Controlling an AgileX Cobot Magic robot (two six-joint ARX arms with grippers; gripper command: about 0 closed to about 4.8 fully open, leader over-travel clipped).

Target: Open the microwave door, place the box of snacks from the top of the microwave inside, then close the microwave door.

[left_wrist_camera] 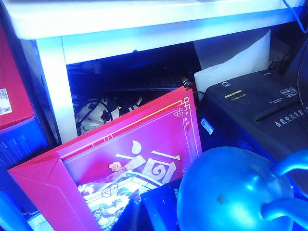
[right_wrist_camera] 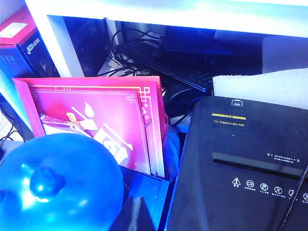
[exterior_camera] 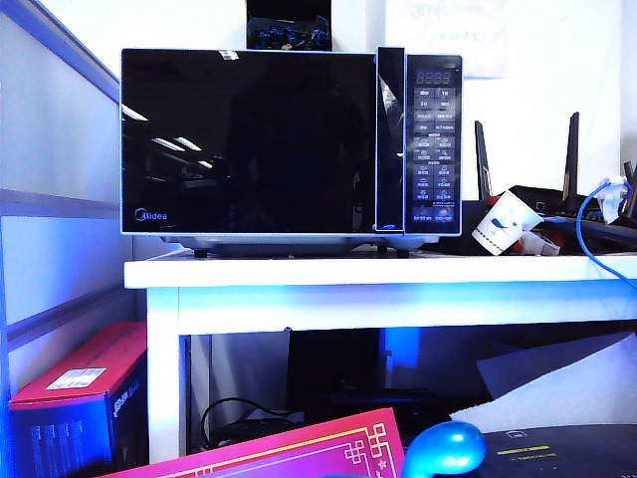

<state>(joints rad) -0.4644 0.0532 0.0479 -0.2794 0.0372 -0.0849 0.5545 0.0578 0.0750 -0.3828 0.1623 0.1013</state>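
the microwave (exterior_camera: 292, 144) sits square on the white table (exterior_camera: 378, 271), door (exterior_camera: 249, 141) shut flat, handle (exterior_camera: 390, 139) upright at the door's 3 o'clock edge beside the button panel (exterior_camera: 434, 147). that shut door and the glass reflecting the room read as the job wrapped up or not begun; i can't see through the dark glass, so whether the snack box is inside is unknown. on top, at the oven's 12 o'clock, only a dark box (exterior_camera: 289, 30) with blue-speckled contents shows; no pale snack box is in view up there.

neither gripper shows in any view. both wrist cameras look low under the table, at a red gift bag (left_wrist_camera: 130, 149), a black shredder (right_wrist_camera: 245, 163) and a blue round thing (right_wrist_camera: 57, 183), so the arms seem parked down and away. the right gripper is closed on nothing i can see; the left one is too.

at the oven's 3 o'clock, a tipped paper cup (exterior_camera: 503, 224), a router (exterior_camera: 557, 204) with antennas and a blue cable (exterior_camera: 597, 224) crowd the table. the door's swing side looks free.
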